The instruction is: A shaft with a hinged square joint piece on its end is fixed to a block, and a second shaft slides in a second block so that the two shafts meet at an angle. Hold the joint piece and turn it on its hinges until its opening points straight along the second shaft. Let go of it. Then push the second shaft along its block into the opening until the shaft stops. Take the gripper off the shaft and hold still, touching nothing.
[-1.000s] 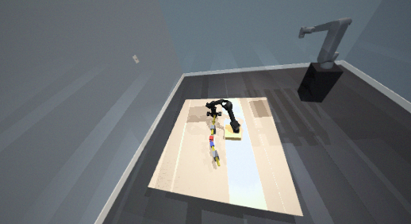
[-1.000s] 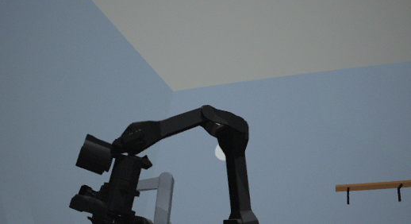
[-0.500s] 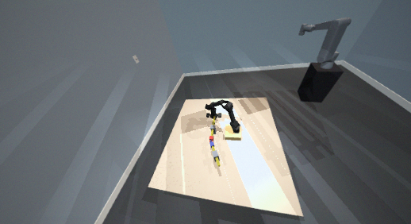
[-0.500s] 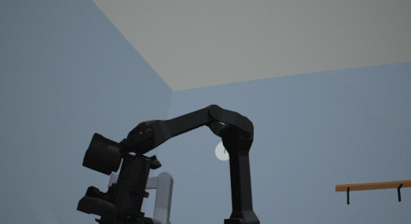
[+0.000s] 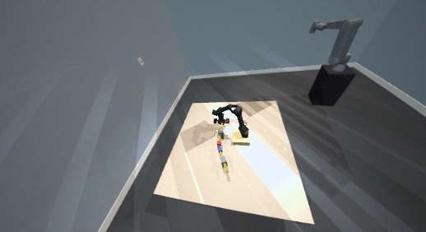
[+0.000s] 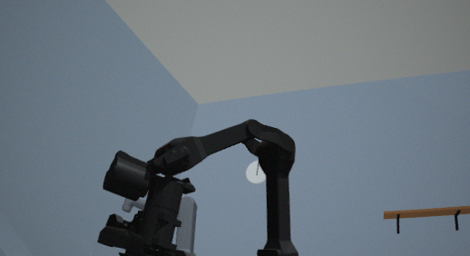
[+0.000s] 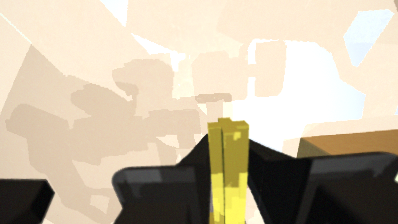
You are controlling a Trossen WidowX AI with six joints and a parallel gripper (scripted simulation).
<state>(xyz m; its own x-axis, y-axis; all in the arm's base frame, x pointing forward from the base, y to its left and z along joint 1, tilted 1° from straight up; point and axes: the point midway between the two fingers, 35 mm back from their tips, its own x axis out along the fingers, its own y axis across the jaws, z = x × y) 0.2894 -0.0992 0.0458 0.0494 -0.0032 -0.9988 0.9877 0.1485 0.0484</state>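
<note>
The gripper (image 5: 221, 122) (image 7: 228, 160) is shut on the far-side yellow shaft, the second shaft (image 5: 222, 126) (image 7: 235, 142). In the wrist view the shaft stands up between the dark fingers. In the top view this shaft runs through a grey block (image 5: 220, 132) and on to a red piece (image 5: 219, 143). A blue piece (image 5: 219, 149) adjoins the red one; together they look like the hinged joint piece. The first shaft (image 5: 225, 169) passes through another grey block (image 5: 223, 160) and meets the line at a slight angle. The opening and how far the shaft is in it are too small to tell.
The arm's base stands on a yellowish box (image 5: 241, 142), right of the shafts. A wooden box edge (image 7: 357, 142) shows at the right in the wrist view. The exterior view shows the bent arm (image 6: 278, 204) and a wall rail (image 6: 426, 212). A grey robot (image 5: 344, 41) stands far behind.
</note>
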